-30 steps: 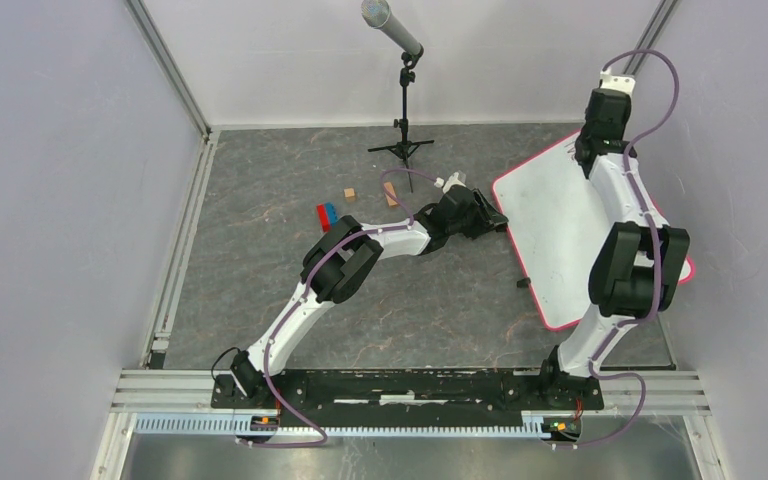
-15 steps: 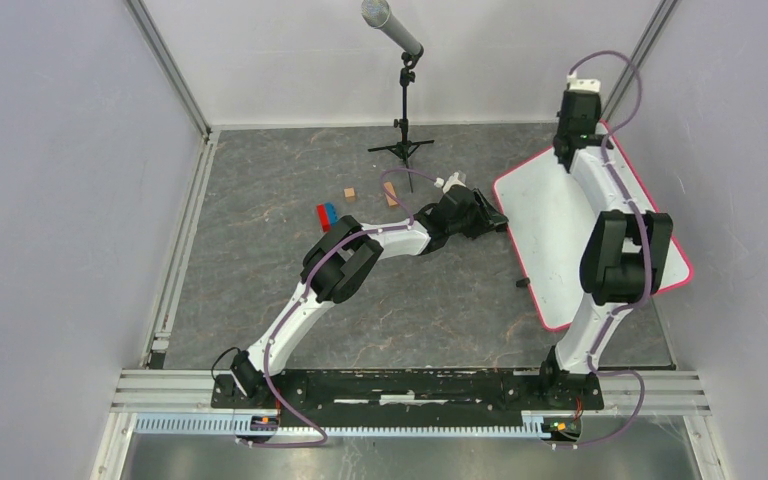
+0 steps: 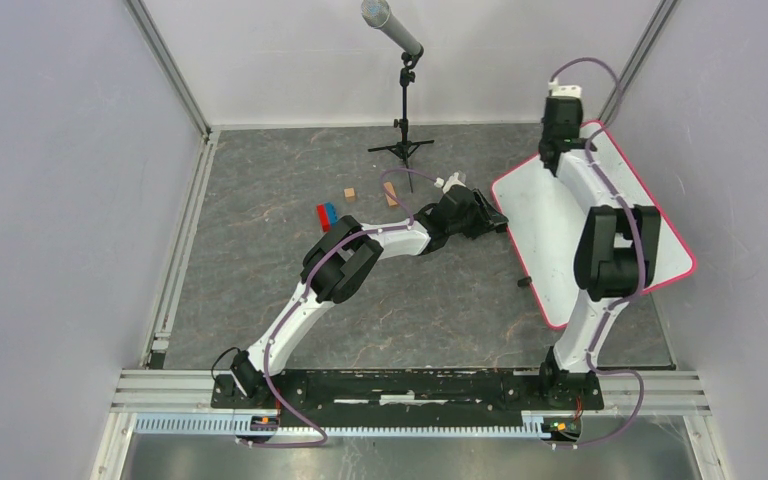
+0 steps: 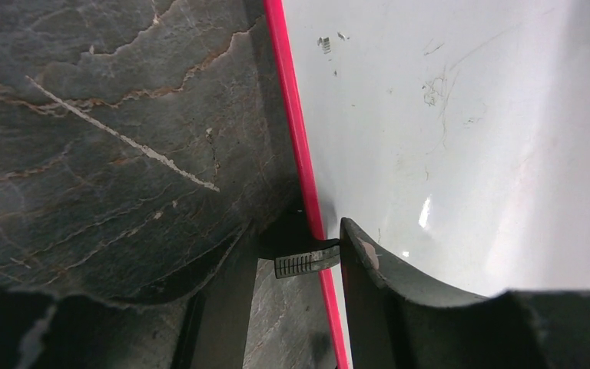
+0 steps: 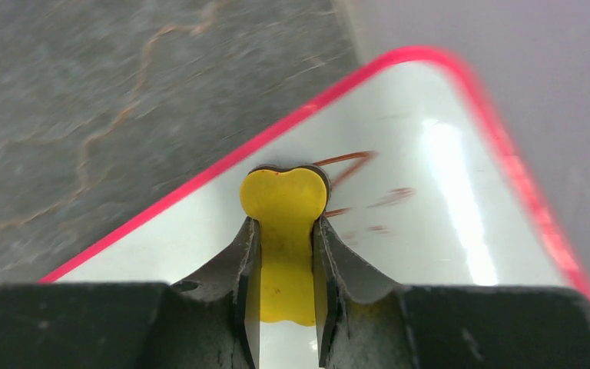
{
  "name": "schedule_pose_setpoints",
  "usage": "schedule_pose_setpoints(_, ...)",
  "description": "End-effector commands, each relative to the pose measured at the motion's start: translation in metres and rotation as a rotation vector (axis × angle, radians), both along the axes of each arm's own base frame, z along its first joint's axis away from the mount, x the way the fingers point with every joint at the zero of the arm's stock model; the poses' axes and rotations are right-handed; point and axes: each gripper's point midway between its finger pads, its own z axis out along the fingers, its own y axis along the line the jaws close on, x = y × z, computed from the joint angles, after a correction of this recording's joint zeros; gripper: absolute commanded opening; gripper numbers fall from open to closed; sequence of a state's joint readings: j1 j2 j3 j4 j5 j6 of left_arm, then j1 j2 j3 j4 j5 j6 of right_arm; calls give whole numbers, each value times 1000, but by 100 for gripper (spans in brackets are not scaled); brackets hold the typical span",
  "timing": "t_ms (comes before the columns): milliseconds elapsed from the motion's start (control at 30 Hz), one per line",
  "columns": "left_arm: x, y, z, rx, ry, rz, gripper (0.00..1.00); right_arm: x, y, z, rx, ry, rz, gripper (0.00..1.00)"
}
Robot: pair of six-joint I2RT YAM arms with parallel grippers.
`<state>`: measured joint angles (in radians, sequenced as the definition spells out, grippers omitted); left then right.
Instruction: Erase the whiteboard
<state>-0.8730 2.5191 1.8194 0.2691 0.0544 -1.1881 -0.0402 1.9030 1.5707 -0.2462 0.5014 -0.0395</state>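
The whiteboard [image 3: 532,225] lies tilted at the right of the table, white with a red rim. Red pen strokes [image 5: 351,163] remain near its far corner. My right gripper [image 3: 552,150] is shut on a yellow eraser [image 5: 284,198], which presses on the whiteboard [image 5: 422,254] just inside the far left rim, beside the strokes. My left gripper [image 3: 484,215] is at the board's left edge. In the left wrist view its jaws straddle the red rim [image 4: 296,138] and are part open around a small black clip [image 4: 306,262]; one finger [image 4: 361,257] rests on the white surface [image 4: 461,115].
A microphone [image 3: 390,25] on a tripod stand [image 3: 403,150] is at the back centre. Red and blue blocks [image 3: 326,213] and two small wooden blocks [image 3: 350,194] lie left of the left gripper. A loose black clip [image 3: 522,283] sits by the board's near left edge. Walls close in on both sides.
My right gripper has moved the eraser a short way leftward and down, near the board's far corner. The left arm and the board have stayed put.
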Motion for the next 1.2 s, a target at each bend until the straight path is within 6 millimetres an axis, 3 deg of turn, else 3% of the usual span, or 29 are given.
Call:
schedule_pose_setpoints(0, -27, 19, -66, 184, 102, -31, 52, -4, 17, -44, 18, 96, 24, 17)
schedule_pose_setpoints(100, -27, 19, -65, 183, 101, -32, 52, 2, 2, -12, -24, 53, -8, 17)
schedule_pose_setpoints(200, -27, 19, -66, 184, 101, -31, 52, 8, -25, 24, -38, 3, -52, 17)
schedule_pose_setpoints(300, -27, 19, -65, 183, 101, -31, 52, 13, -43, 44, -48, -31, -81, 17)
schedule_pose_setpoints(433, -27, 19, -66, 185, 100, -31, 52, 14, -35, 27, -24, 3, -64, 17)
schedule_pose_setpoints(633, -27, 18, -65, 183, 99, -34, 52, 1, 8, -40, 14, 83, 19, 17)
schedule_pose_setpoints(700, -27, 18, -65, 184, 98, -35, 52, 1, 12, -48, 29, 84, 32, 17)
schedule_pose_setpoints(767, -27, 18, -65, 183, 97, -34, 52, 2, 7, -41, 12, 77, 12, 18)
schedule_pose_setpoints(933, -27, 18, -65, 181, 100, -33, 52, 12, -24, 9, -10, 5, -44, 18)
schedule_pose_setpoints(1033, -27, 19, -65, 184, 98, -32, 52, 11, -38, 29, -23, -22, -66, 18)
schedule_pose_setpoints(1167, -27, 19, -66, 185, 98, -32, 52, 7, -40, 26, -32, -9, -78, 18)
